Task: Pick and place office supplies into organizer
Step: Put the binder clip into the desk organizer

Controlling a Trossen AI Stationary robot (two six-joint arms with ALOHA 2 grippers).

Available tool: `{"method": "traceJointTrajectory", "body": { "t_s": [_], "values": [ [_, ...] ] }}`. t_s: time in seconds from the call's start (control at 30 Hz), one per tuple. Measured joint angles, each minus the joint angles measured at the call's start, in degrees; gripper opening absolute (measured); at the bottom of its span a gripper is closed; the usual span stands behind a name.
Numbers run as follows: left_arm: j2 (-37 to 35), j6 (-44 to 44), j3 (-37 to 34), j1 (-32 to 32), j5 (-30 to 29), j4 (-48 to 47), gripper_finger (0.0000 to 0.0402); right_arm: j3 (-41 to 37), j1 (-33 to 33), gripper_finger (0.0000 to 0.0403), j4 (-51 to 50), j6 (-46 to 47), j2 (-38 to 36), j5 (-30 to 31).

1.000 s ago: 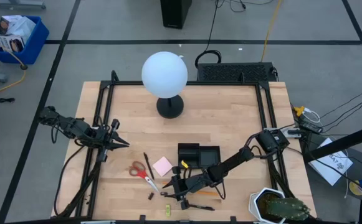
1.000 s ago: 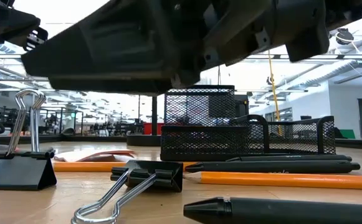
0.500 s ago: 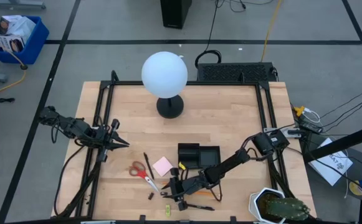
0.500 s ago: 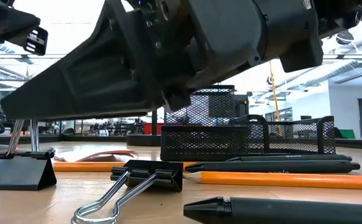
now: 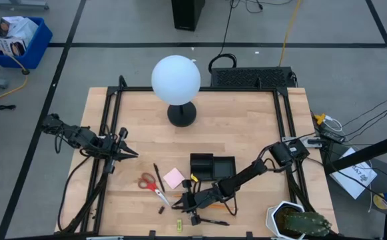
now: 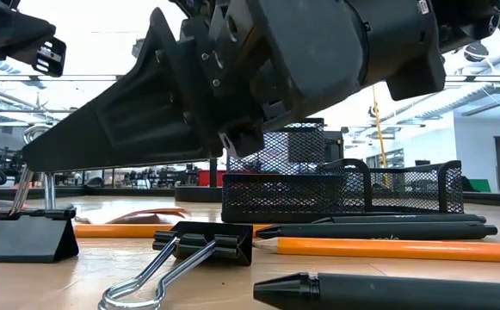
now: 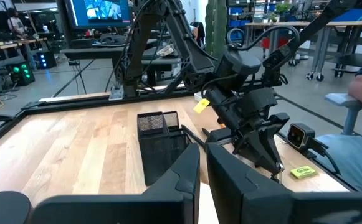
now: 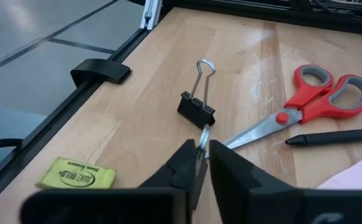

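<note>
The clip (image 8: 196, 111) lay on the tabletop (image 5: 246, 127) at about 8 o'clock from the organizer (image 5: 212, 165), beside the scissors (image 8: 305, 112). The right pincer (image 8: 200, 154) had just shut on its wire handle, so a lift looked next. That arm stretched low; the left pincer (image 7: 202, 180) waited together at 9 o'clock.

Black binder clip (image 8: 196, 111) upright beside red-handled scissors (image 8: 311, 102); black mesh organizer (image 5: 212, 166) sits just behind them.
</note>
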Motion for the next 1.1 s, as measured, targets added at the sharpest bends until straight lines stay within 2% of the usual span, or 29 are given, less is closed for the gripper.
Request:
{"method": "traceJointTrajectory", "body": {
  "t_s": [0.1,0.43,0.83,1.03,1.1],
  "values": [
    [0.0,0.0,0.0,0.0,0.0,0.0,0.0037,0.0,-0.2,0.0007,0.0,-0.1,0.0,-0.1],
    [0.0,0.0,0.0,0.0,0.0,0.0,0.0037,-0.1,-0.2,0.0004,-0.6,-1.6,-0.7,0.1],
    [0.0,0.0,0.0,0.0,0.0,0.0,0.0037,-0.1,0.5,0.0001,-9.3,-3.3,-7.8,0.5],
    [0.0,0.0,0.0,0.0,0.0,0.1,0.0037,-0.1,1.8,0.0001,-16.2,-5.9,-11.1,9.4],
    [0.0,0.0,0.0,0.0,0.0,0.1,0.0037,-0.1,2.1,0.0,-18.6,-6.3,-12.2,10.7]
  ]
}}
